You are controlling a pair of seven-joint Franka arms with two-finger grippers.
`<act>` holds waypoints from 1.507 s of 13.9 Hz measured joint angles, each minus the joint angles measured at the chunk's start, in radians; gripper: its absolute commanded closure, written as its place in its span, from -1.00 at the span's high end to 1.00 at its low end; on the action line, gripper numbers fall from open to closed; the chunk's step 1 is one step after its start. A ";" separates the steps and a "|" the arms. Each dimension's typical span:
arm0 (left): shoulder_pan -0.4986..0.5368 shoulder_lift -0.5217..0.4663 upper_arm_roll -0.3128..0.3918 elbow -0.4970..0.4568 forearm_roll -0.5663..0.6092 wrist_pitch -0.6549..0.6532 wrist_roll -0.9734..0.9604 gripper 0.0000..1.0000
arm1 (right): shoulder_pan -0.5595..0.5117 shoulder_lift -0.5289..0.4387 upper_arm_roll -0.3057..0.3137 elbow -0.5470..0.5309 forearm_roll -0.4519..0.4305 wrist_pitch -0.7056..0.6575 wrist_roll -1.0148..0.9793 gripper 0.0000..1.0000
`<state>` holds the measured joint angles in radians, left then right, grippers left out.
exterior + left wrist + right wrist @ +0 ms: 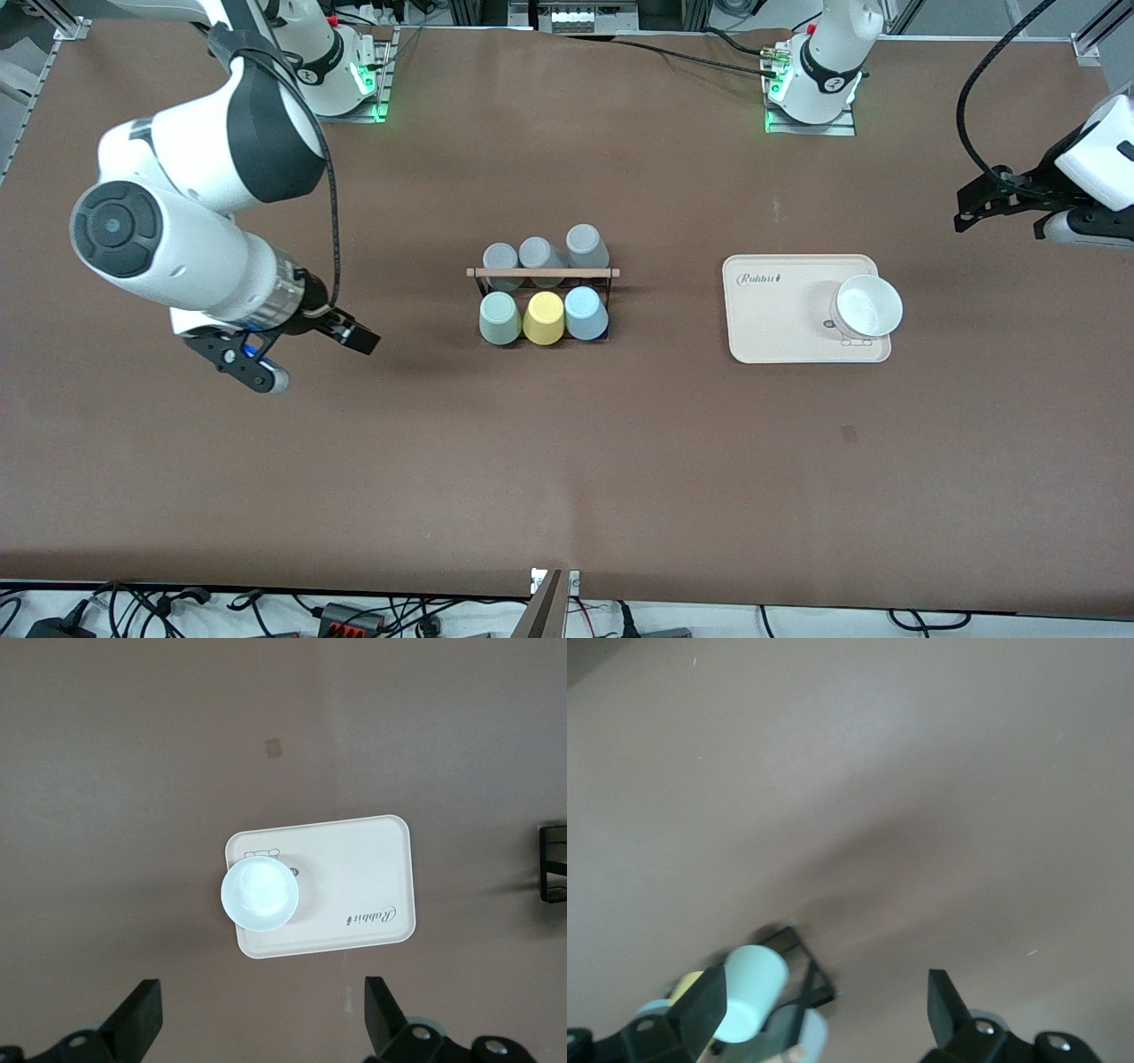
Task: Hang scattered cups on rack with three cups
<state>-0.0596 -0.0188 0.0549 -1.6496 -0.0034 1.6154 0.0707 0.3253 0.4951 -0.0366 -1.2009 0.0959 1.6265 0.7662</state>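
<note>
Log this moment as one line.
rack: six cups hung, mint cup, blue cup on | right gripper: open, beside rack | left gripper: open, above tray

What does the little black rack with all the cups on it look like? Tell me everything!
The rack is a small black wire frame with a light wooden rod across its top. It stands on the brown table, between the two arms. Six cups sit upside down on it in two rows: three grey cups farther from the front camera, and the mint green cup, yellow cup and light blue cup nearer. Neither claw touches it.
</note>
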 measured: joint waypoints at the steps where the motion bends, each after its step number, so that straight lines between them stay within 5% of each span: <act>1: 0.002 0.000 0.000 0.000 0.000 -0.005 0.000 1.00 | -0.011 -0.005 -0.004 0.010 -0.015 -0.022 -0.061 1.00; 11: 0.002 0.000 0.000 0.001 0.000 -0.010 0.000 1.00 | -0.269 -0.162 -0.029 -0.004 -0.056 -0.083 -0.700 1.00; 18: 0.002 0.000 -0.001 0.002 0.000 -0.011 0.000 1.00 | -0.295 -0.231 -0.033 -0.060 -0.113 -0.085 -0.792 1.00; 21: 0.002 0.000 -0.001 0.002 0.000 -0.011 0.000 1.00 | -0.294 -0.302 -0.033 -0.189 -0.113 -0.042 -0.792 1.00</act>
<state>-0.0575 -0.0189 0.0538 -1.6476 -0.0034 1.6049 0.0707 0.0313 0.1934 -0.0700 -1.3899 -0.0170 1.5845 -0.0257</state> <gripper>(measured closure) 0.000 0.000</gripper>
